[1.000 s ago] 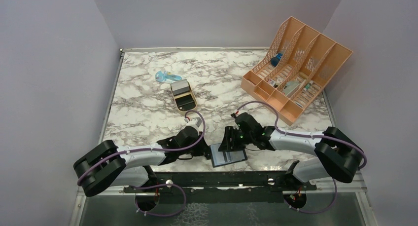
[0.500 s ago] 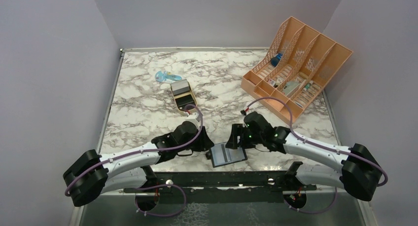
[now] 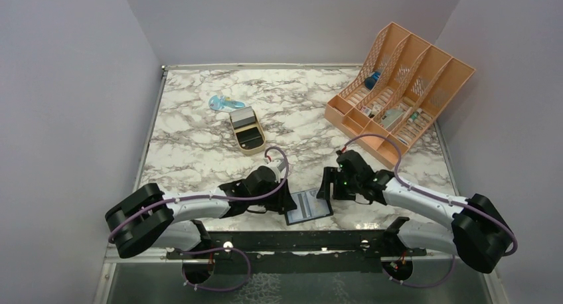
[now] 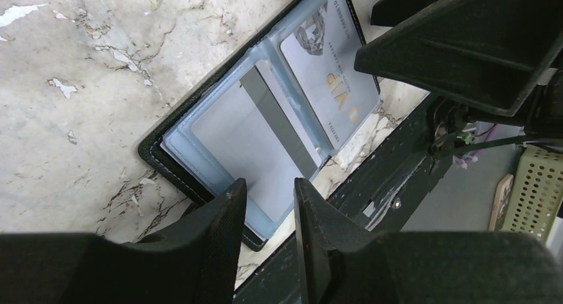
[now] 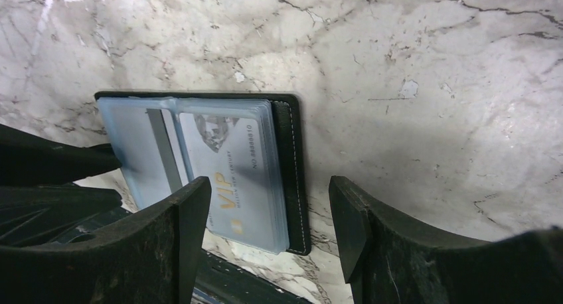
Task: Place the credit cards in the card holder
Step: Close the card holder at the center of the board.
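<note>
1. Card holder (image 3: 309, 207): black and hinged. It lies open and flat at the near edge of the marble bench (image 3: 199, 151), between the two grippers, with its clear blue-grey sleeves facing up.
2. VIP card (image 5: 234, 178): a pale credit card, sleeved on the holder's right page.
3. Striped card (image 4: 226, 131): a credit card showing a dark stripe, sleeved on the left page.
4. Left gripper (image 4: 269, 214): we see the jaws slightly parted with nothing between them, low over the holder's left page.
5. Right gripper (image 5: 265, 231): the jaws are spread wide and empty, above the holder's right edge.
6. Gold tin (image 3: 249, 137): mid-bench, well apart from the holder, with a grey lid over its far end.
7. Blue translucent item (image 3: 224, 103): just beyond the tin; we cannot tell what it is.
8. Peach desk organiser (image 3: 398, 91): at the far right corner, with small items in its compartments.
</note>
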Robot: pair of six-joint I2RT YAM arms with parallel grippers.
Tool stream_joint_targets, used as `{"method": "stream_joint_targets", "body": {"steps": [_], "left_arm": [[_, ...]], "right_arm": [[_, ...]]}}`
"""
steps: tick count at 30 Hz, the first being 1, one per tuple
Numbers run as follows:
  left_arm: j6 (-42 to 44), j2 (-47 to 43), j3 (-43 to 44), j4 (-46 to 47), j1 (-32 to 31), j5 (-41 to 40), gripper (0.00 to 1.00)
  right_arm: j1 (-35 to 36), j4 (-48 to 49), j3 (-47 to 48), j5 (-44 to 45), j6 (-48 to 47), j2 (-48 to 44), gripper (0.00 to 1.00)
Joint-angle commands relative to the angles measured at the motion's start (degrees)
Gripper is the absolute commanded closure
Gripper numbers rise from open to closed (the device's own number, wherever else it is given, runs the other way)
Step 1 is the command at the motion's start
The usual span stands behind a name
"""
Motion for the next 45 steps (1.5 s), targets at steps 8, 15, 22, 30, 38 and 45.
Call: {"method": "stream_joint_targets", "body": {"steps": [8, 15, 22, 30, 38, 45], "left_arm": [[-0.98, -6.05, -3.58, -4.01, -0.33, -4.50, 0.65], [-2.19, -9.75, -6.90, -5.16, -0.33, -6.75, 0.68], [-2.96, -8.04, -7.55, -3.83, -0.33, -6.26, 0.71], [-3.27, -6.72, -7.81, -1.81, -0.33, -6.35, 0.71], [-3.30, -5.88, -7.82, -1.06, -0.33, -6.52, 0.71], [-3.18, -4.52, -7.47, -0.60, -0.32, -6.43, 0.71]], "right_arm": [[-0.34, 5.40, -3.40, -3.06, 0.45, 1.27, 0.34], [-0.34, 6.32, -4.50, -3.94, 1.35, 0.45, 0.34], [-0.34, 9.28, -5.87, -6.96, 3.39, 0.27, 0.34], [-0.34, 14.40, -7.96, -11.66, 6.08, 0.80, 0.34], [-0.34, 21.03, -10.62, -16.37, 10.35, -1.90, 0.35], [-0.43, 21.35, -10.48, -18.62, 11.92, -6.55, 0.36]]}}
